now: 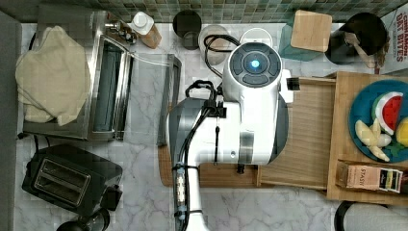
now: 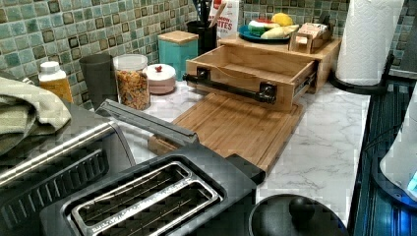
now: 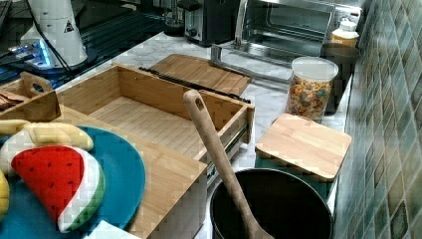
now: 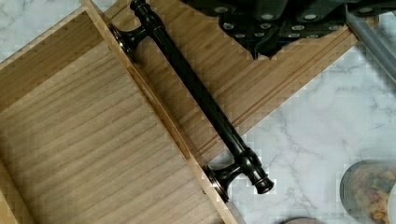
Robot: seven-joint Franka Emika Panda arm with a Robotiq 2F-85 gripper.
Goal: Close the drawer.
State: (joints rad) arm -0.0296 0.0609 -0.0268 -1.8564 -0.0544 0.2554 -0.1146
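Sitting pulled right out of its box over the cutting board [image 2: 236, 128], the empty drawer [image 2: 248, 66] looks stiff and light on slides, so push the black handle [image 4: 198, 95]; the jaws are shut.

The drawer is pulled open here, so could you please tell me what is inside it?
The drawer looks empty: bare grained wood bottom in the right, left and wrist views. In the top view the arm covers part of it.

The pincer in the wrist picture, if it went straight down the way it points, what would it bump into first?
Probably the cutting board, just beside the drawer and its dark handle. The pincer hangs over the board's wood there, though how high above is hard to judge.
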